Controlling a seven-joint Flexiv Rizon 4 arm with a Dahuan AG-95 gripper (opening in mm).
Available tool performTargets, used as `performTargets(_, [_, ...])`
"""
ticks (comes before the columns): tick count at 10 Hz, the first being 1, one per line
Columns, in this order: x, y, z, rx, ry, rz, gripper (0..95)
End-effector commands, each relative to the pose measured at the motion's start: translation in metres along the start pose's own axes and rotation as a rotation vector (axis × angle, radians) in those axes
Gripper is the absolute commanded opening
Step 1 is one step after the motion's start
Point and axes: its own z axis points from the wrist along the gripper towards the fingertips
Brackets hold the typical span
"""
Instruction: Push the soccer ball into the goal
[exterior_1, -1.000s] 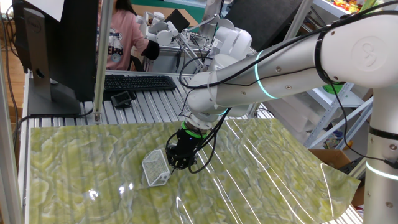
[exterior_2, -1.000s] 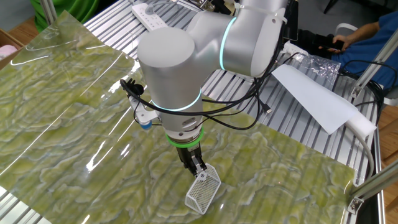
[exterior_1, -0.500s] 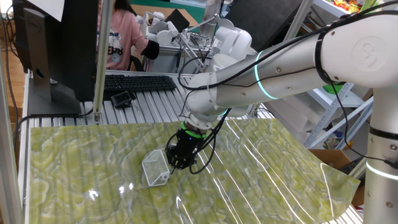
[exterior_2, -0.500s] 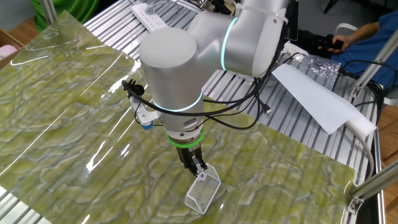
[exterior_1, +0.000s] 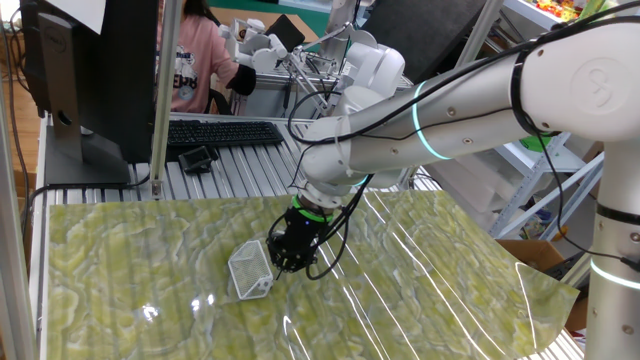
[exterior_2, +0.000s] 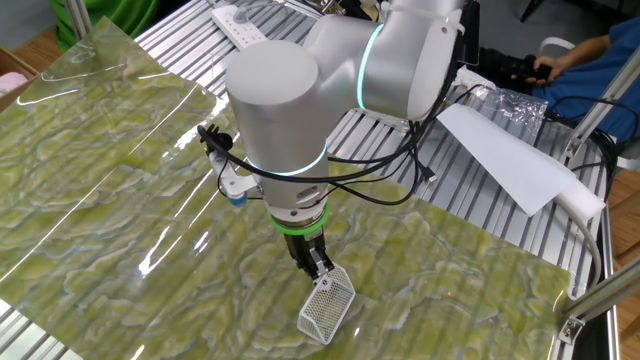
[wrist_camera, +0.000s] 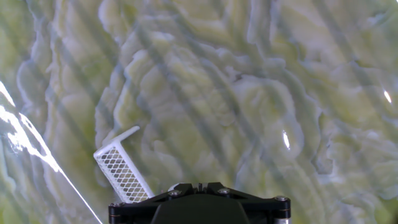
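A single silver-white robot arm (exterior_1: 470, 125) reaches out from its base and bends down at the wrist. Its black claw (exterior_2: 319, 272) points steeply downward, tilted slightly off vertical, with its tip low near the surface. The two fingers are pressed fully together. A green ring glows at the wrist (exterior_2: 298, 224).

One fixed view stood high off the bench's (exterior_1: 120, 290) near edge, facing across the green mat toward the keyboard (exterior_1: 225, 132) and a seated person (exterior_1: 190, 60) behind. The other fixed view looked steeply down from the opposite side, much nearer the arm (exterior_2: 275, 120). Both shared the goal (exterior_1: 250, 270) beside the end effector (exterior_1: 285, 265); the hand view looked down closest of all at the mat and the goal's edge.
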Motion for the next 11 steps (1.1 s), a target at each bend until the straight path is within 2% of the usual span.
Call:
performTargets(1, [0.001, 0.0, 0.0, -0.002, 0.007, -0.002, 0.0])
performTargets(5, [0.001, 0.0, 0.003, -0.001, 0.016, -0.006, 0.0])
performTargets(8, [0.001, 0.0, 0.013, 0.01, 0.009, -0.004, 0.0])
performTargets(9, [0.001, -0.001, 0.014, 0.009, 0.011, -0.005, 0.0])
performTargets(11, [0.001, -0.001, 0.015, -0.01, 0.032, -0.001, 0.0])
